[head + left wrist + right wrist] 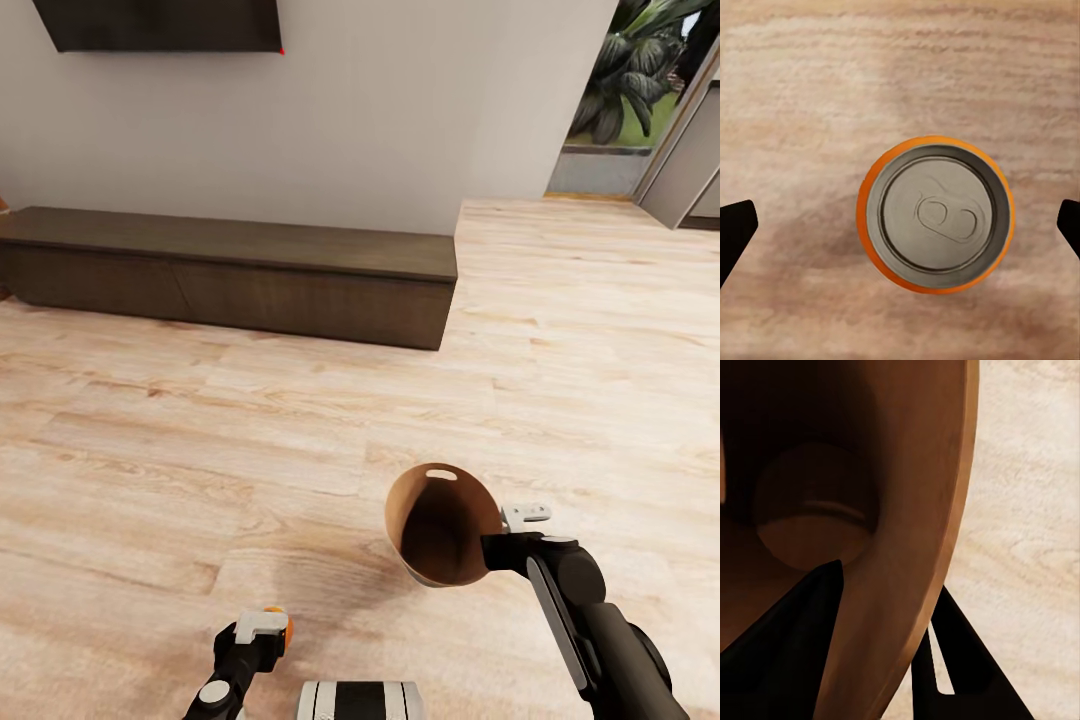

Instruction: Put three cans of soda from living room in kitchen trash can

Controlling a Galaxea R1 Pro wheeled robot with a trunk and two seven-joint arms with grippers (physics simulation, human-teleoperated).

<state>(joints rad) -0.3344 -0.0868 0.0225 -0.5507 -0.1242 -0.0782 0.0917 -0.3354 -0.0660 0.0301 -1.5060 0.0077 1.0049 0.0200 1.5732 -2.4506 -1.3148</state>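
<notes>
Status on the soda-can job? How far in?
Done: nothing visibly binned; the bin shows no can inside. In hand: the right hand grips the bin's wall, bin tilted; the left hand is open over one orange can, fingers clear of it. Left: grasp that can, find two more, then reach the kitchen; the wall TV suggests living room.

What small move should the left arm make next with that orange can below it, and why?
Probably lower the left gripper straight down around the orange can. The wrist view shows the can upright on the floor, roughly centred between the wide-apart fingertips, not yet grasped. The right gripper already clamps the bin's rim, ready to receive it.
</notes>
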